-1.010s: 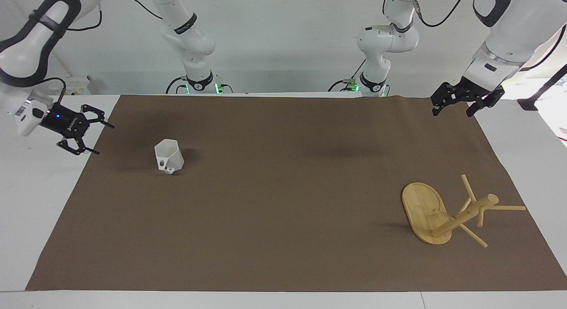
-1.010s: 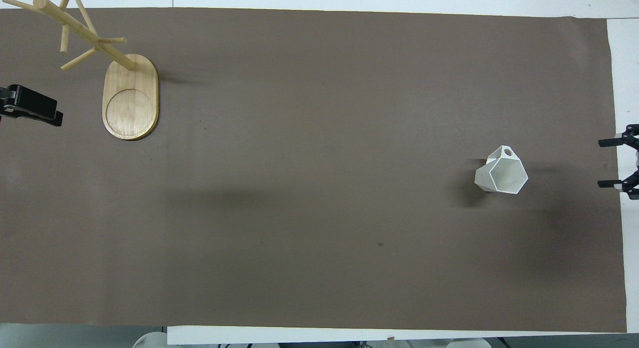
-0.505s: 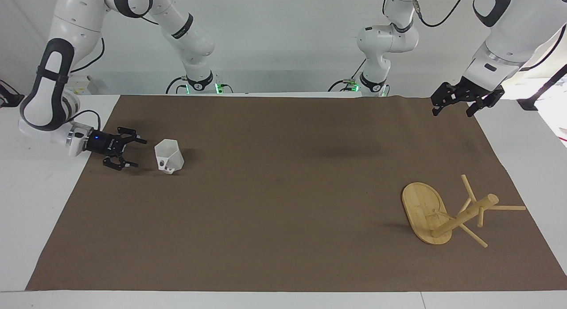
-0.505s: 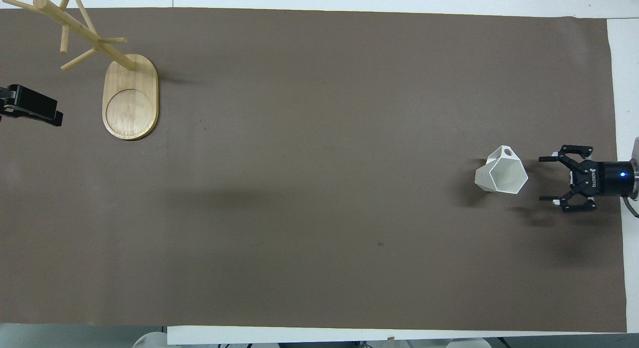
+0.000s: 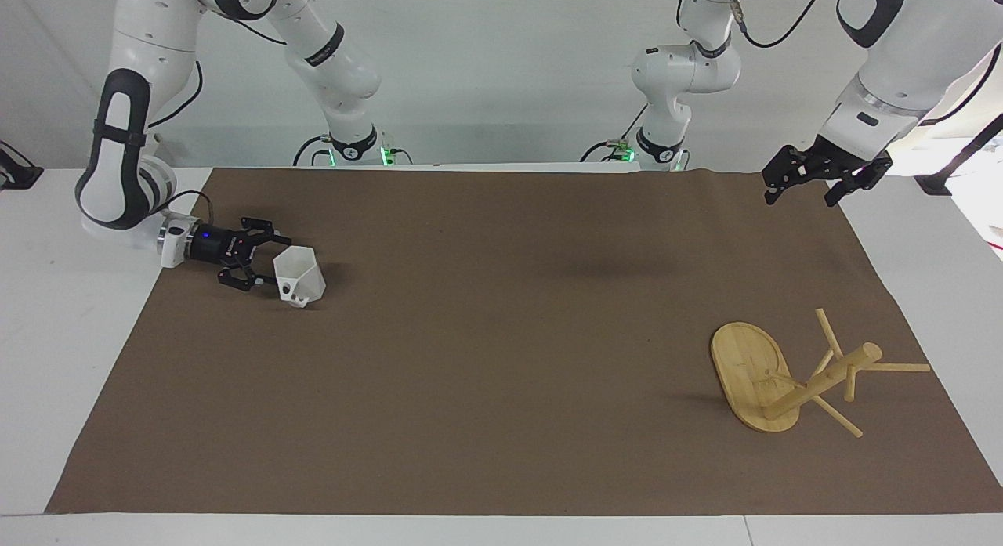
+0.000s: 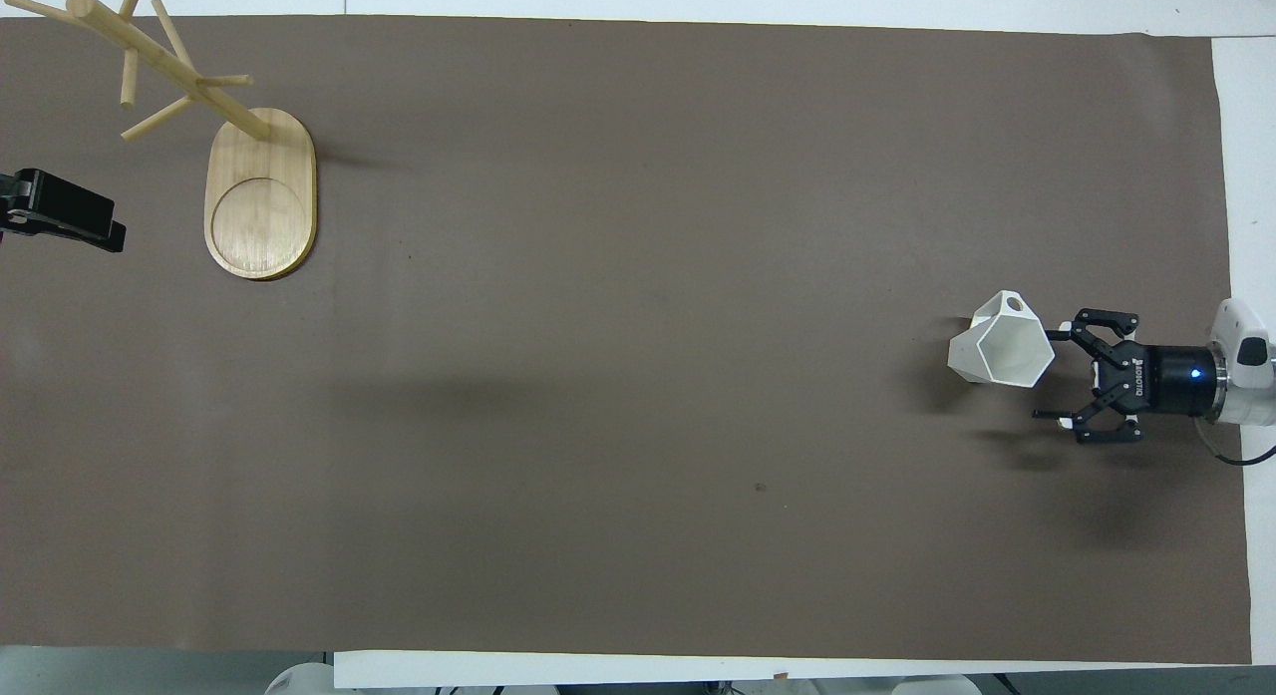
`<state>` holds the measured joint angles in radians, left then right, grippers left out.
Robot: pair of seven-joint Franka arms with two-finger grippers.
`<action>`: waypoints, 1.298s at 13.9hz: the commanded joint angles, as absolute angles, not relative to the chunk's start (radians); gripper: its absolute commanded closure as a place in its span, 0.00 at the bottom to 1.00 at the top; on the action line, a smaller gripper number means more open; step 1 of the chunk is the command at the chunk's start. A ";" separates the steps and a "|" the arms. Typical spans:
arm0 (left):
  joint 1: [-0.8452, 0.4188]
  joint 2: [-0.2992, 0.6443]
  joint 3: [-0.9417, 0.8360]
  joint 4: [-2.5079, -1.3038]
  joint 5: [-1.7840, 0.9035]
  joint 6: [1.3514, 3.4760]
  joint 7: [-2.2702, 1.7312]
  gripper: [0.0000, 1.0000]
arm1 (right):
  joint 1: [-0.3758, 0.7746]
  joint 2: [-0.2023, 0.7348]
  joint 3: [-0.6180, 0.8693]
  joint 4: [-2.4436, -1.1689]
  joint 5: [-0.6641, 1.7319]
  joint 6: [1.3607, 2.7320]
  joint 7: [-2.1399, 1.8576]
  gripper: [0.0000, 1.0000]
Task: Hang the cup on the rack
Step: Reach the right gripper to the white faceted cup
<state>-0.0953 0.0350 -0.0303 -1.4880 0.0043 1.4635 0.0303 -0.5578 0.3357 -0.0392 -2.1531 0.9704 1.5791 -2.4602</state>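
The white faceted cup (image 5: 302, 273) stands upright on the brown mat toward the right arm's end of the table; it also shows in the overhead view (image 6: 1003, 342), with its handle on the side farther from the robots. My right gripper (image 5: 271, 262) lies low and level just beside the cup, open, its fingers pointing at it; the overhead view shows it too (image 6: 1052, 371). The bamboo rack (image 5: 751, 374) stands at the left arm's end, farther from the robots, pegs bare; its base shows from overhead (image 6: 259, 196). My left gripper (image 5: 805, 192) waits open and empty over the mat's corner.
The brown mat (image 5: 501, 358) covers most of the white table. Only a black piece of the left gripper (image 6: 62, 219) shows at the edge of the overhead view, beside the rack's base.
My right gripper has come down from the table's edge and moved in level toward the cup, ending right beside it. The cup, the rack and the left arm have not moved.
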 commanded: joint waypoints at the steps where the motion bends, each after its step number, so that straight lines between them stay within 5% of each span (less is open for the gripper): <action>1: -0.084 0.006 -0.032 -1.525 -0.009 1.482 0.048 0.00 | -0.532 0.311 -0.038 -2.184 1.015 1.627 -2.476 0.00; 18: -0.092 0.006 -0.034 -1.525 -0.009 1.482 0.048 0.00 | -0.483 0.305 -0.037 -2.241 1.115 1.670 -2.528 0.00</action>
<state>-0.0910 0.0350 -0.0335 -1.4880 0.0033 1.4638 0.0338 -0.4985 0.3355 -0.0389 -2.2074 1.0803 1.6486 -2.5065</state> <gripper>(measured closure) 0.000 0.000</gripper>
